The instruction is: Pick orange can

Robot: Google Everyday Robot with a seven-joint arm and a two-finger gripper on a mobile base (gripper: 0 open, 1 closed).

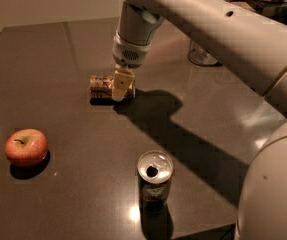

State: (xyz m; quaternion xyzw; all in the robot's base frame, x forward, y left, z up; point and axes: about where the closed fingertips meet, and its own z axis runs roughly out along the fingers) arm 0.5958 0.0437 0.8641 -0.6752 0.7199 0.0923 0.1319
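The orange can (101,84) lies on its side on the dark table (58,49), orange-tan with a dark squiggly pattern. My gripper (120,86) hangs from the white arm directly over the can's right end; one pale finger (119,85) covers that end. The can's left part shows beyond the finger.
A darker can (154,176) with a silver pull-tab top stands upright at the front middle. A red apple (26,147) sits at the front left. A clear glass container (201,54) stands at the back right, partly behind the arm. The arm's shadow falls to the right.
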